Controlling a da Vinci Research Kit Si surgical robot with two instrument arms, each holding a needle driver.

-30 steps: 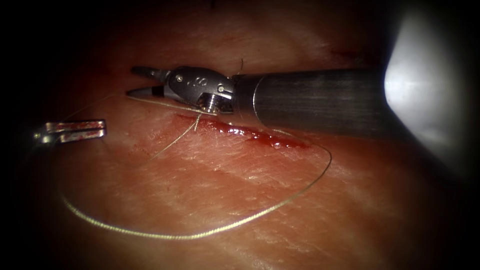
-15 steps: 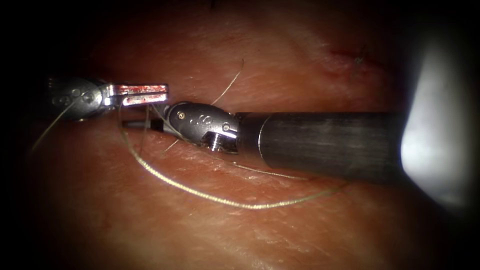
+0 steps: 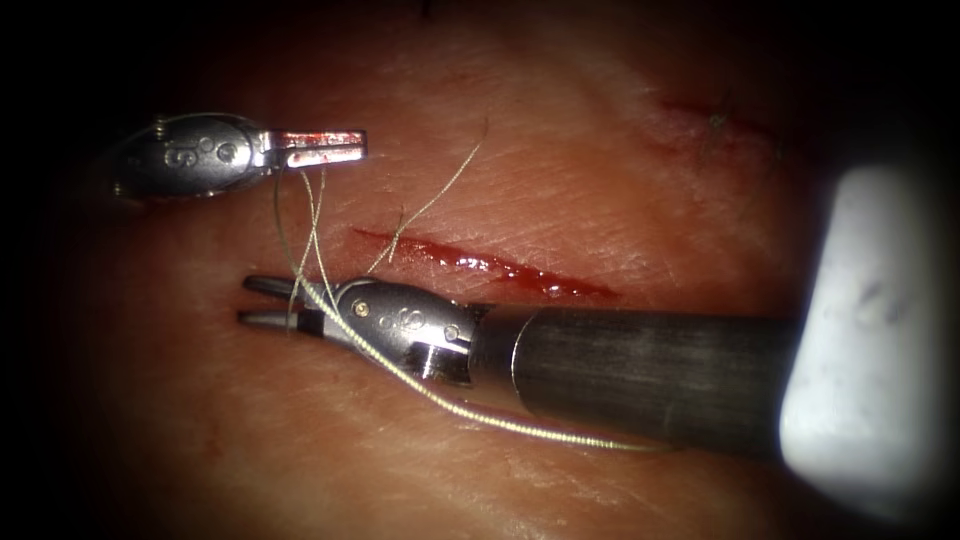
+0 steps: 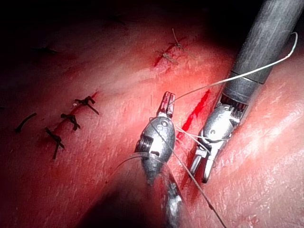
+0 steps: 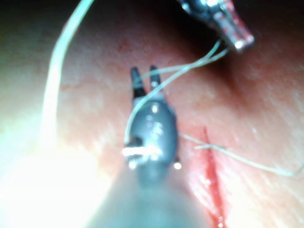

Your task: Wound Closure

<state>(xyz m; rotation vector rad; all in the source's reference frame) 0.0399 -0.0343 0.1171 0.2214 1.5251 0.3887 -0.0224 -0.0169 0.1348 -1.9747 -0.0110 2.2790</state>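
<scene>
In the endoscope view the left pincer (image 3: 335, 147) lies above and left of the cut (image 3: 480, 265), its red-smeared jaws closed on the thread (image 3: 310, 215). From there the thread drops in two strands to the right pincer (image 3: 262, 303), which lies below the cut with its jaws parted and gripping nothing; the thread lies draped over its neck and trails on along the shaft across the tissue (image 3: 520, 190). A short thread tail (image 3: 445, 185) rises from the left end of the cut, where red fluid (image 3: 545, 280) shines.

In the left wrist view the left pincer (image 4: 166, 102) is closed on the thread (image 4: 228, 80), beside the parted right pincer (image 4: 202, 168). Dark finished stitches (image 4: 71, 121) sit well apart on the tissue (image 4: 109, 71).

In the right wrist view the right pincer (image 5: 144, 78) stands parted, thread (image 5: 190, 66) crossing it to the left pincer (image 5: 235, 35), with the cut (image 5: 213, 180) beside the shaft.
</scene>
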